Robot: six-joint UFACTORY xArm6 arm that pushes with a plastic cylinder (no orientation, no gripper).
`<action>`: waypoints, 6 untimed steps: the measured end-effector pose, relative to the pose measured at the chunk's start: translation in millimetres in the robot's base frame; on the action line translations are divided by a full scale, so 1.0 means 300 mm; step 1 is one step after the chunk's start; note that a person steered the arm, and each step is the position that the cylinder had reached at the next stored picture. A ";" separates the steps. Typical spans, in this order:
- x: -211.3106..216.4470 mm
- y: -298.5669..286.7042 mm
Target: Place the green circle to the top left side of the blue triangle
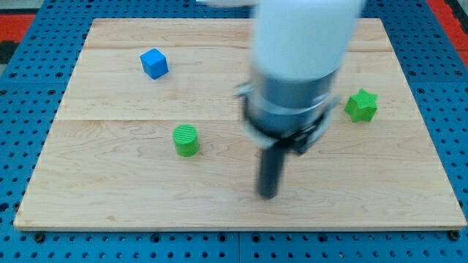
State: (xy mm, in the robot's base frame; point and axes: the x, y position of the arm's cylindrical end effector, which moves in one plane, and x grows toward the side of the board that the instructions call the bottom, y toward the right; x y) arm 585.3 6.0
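Note:
The green circle [186,139], a short green cylinder, stands on the wooden board [110,190] left of centre. My tip [268,195] is low on the board, well to the right of the green circle and a little below it, touching no block. No blue triangle shows; the arm's blurred body hides the middle of the board. A blue cube [154,63] sits at the upper left.
A green star [361,105] sits near the board's right side. The board lies on a blue perforated surface [22,241]. The wide white and grey arm body [300,66] covers the board's upper centre.

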 end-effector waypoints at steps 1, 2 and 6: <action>-0.041 -0.248; -0.227 -0.264; -0.645 -0.227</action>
